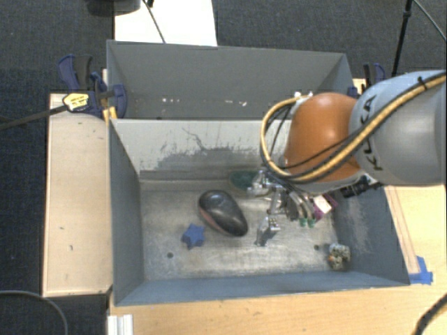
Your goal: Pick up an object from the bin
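My gripper (265, 234) hangs low over the bin floor, just right of centre, with its tip close to the floor. Immediately to its left lies a dark oval thing like a computer mouse (222, 213), black-grey with a reddish lower edge; the two look apart. A dark teal rounded thing (242, 180) lies behind the gripper near the back wall, partly hidden by the wrist. Small pink, white and green pieces (316, 209) show under the wrist to the gripper's right; I cannot tell what they are.
A small blue piece (193, 236) lies on the floor left of the mouse. A little brownish lumpy thing (339, 256) sits near the front right corner. The orange wrist cover and cables hide the right back part of the bin.
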Available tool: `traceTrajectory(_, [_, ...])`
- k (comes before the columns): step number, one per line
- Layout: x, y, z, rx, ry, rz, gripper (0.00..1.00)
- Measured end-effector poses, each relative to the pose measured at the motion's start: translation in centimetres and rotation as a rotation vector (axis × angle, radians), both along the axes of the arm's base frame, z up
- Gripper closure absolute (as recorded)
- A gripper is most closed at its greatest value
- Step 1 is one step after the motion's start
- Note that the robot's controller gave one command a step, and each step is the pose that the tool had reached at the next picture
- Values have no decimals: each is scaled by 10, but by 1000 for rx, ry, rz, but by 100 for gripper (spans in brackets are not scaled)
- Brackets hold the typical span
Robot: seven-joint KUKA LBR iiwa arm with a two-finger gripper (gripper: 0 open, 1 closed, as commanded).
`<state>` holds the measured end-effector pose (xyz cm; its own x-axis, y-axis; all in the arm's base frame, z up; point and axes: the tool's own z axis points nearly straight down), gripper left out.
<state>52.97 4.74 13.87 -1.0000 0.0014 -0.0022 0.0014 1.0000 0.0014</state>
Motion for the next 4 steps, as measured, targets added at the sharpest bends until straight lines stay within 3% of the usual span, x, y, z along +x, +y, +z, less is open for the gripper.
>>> traceTrajectory(1, [41,52,-65,2,-3,-83,0])
traceTrajectory(2, [41,50,-63,2,-4,-85,100])
traceTrajectory(3, [44,58,45,0,-6,124,100])
traceTrajectory(4, [42,60,119,0,-8,127,100])
